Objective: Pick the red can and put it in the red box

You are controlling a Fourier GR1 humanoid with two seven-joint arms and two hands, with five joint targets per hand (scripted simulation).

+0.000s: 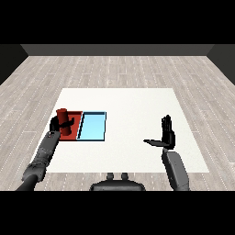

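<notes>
Two black hands show above the white desk [137,105]. Fingers of the left hand [58,124] curl round the red can [62,114], holding it upright over the red tray [73,131], whose right edge touches the light blue tray [93,127]. Well apart, the right hand [167,135] stands with fingers straight and thumb spread, holding nothing.

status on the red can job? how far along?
Done: the left hand is curled round the red can and has it over the red tray, beside the light blue tray. In hand: the placing; whether the can rests on the tray floor cannot be told. Left: letting go and pulling the arm back. The right hand is open, off to the side.
</notes>
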